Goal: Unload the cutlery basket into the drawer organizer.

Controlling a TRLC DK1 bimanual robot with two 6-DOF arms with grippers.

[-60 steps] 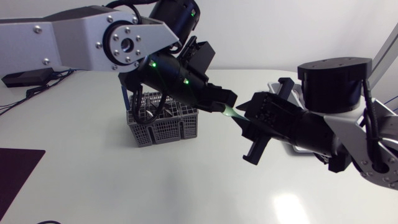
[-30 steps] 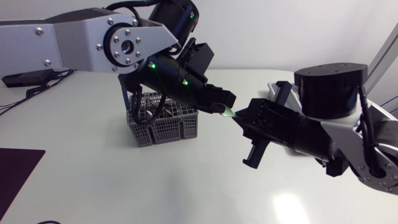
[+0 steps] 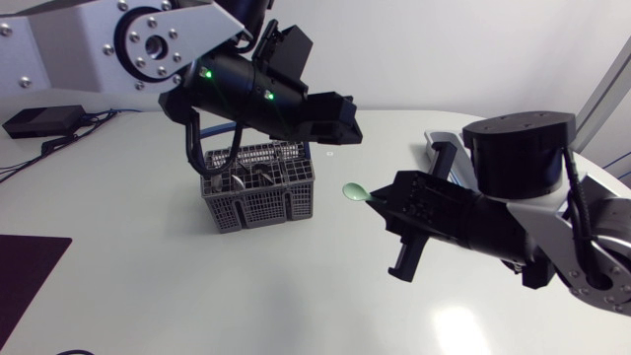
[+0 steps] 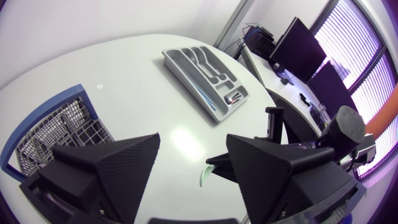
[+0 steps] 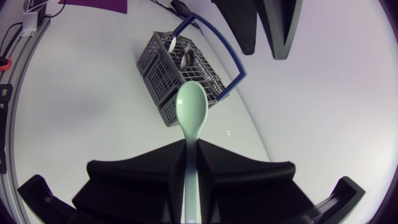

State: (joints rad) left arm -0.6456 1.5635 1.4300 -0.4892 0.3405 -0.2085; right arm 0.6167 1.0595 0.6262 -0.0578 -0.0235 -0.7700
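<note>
Right wrist view: my right gripper (image 5: 191,148) is clamped on the handle of a pale green spoon (image 5: 191,106). The spoon's bowl points ahead, toward the cutlery basket (image 5: 177,71). My left gripper (image 4: 191,142) hangs over the table (image 3: 197,286) near the basket, fingers apart, holding nothing. The drawer organizer (image 4: 205,78) lies ahead of it, well apart from the basket.

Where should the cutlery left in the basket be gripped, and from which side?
Grip an exposed top end of the cutlery, coming down from above: the pieces sit inside the basket, whose mesh walls block the sides. The open left gripper is free for it; the right gripper is shut on the spoon.
</note>
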